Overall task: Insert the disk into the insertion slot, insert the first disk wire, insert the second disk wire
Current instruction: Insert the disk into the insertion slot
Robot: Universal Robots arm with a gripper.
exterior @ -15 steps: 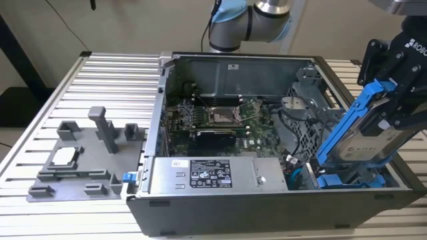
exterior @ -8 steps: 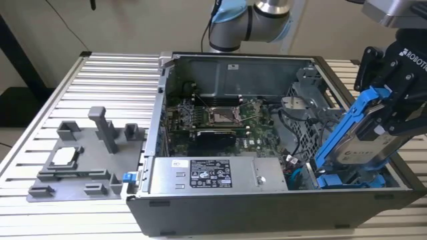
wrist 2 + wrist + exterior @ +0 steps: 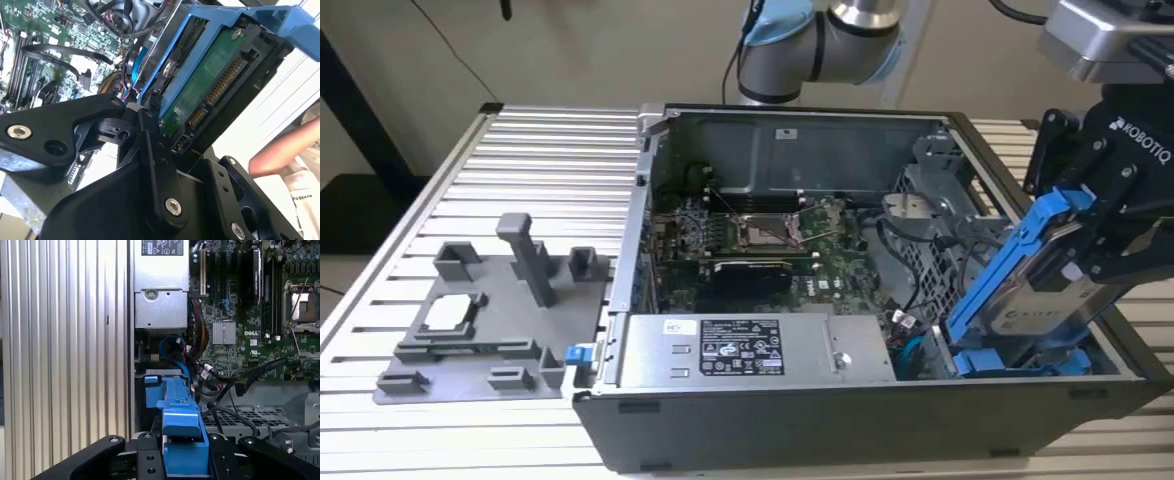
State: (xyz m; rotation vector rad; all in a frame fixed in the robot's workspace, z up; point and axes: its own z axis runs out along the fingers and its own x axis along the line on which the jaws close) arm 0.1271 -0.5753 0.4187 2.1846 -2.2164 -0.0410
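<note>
Grey plastic fixture plate (image 3: 467,330) lies at the lower left of the exterior view, on the ribbed aluminium table (image 3: 547,150). At centre stands the open computer case (image 3: 854,430) with its motherboard (image 3: 761,235) bare. The power-supply box (image 3: 841,350) at lower centre carries a black-and-white label of small print and symbols. Right of centre, the grey drive cage holds the insertion slot (image 3: 934,250).

At the right edge the gripper (image 3: 1081,268) has its fingers clamped on the disk (image 3: 1027,310). The disk is steeply tilted above the case, with its lower end close over a second blue-fronted drive (image 3: 1021,362). It is not yet in the slot.

The disk looks rigid and fairly dense, with smooth metal faces that could slip. Its green circuit board (image 3: 210,85) and connector pins are exposed in the second wrist view and look fragile. The blue carrier's side rails seem the safest place to grip.

The disk bears a pale printed label, and the gripper body has white lettering.
</note>
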